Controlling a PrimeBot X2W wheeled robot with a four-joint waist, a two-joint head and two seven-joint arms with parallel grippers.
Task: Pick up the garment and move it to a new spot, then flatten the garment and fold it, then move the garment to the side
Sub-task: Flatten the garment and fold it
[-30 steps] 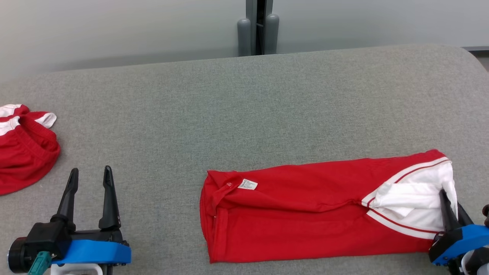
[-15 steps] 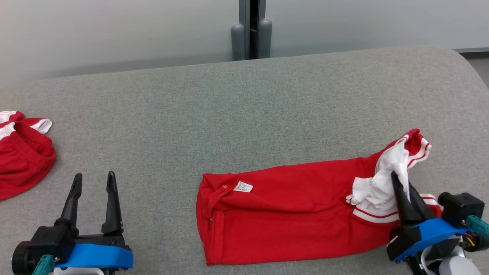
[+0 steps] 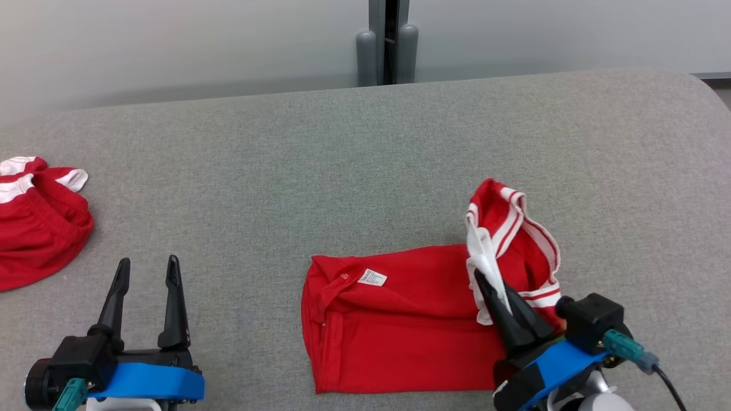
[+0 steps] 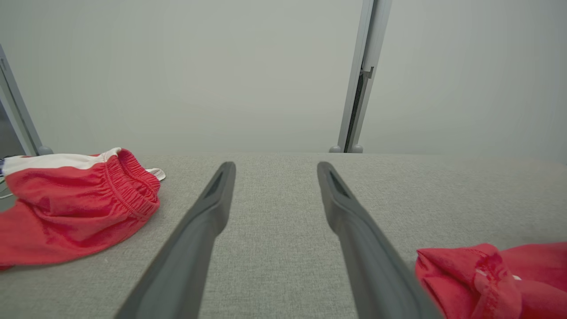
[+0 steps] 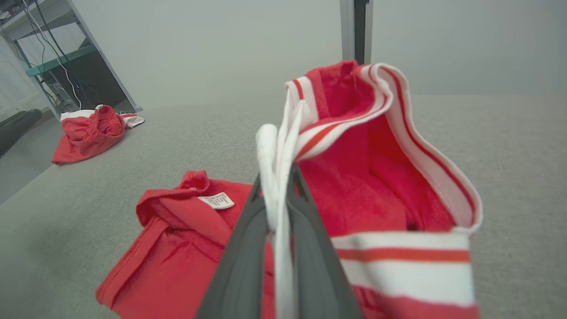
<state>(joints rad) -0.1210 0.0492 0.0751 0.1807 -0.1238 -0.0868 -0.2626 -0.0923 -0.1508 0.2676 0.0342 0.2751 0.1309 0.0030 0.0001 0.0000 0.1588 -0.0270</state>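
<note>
The garment (image 3: 400, 331) is bright red, its lifted end white inside and edged with white bands that carry thin red stripes; its small label (image 3: 372, 277) is white with dark print. The shorts (image 3: 40, 228) are the same red with white trim. The padded surface (image 3: 285, 171) is a flecked grey weave. The left gripper (image 3: 147, 264) and right gripper (image 3: 481, 278) have black fingers, bright blue mounts (image 3: 145, 381) and a teal plug (image 3: 619, 344) each. The wall (image 3: 171, 45) is pale grey
</note>
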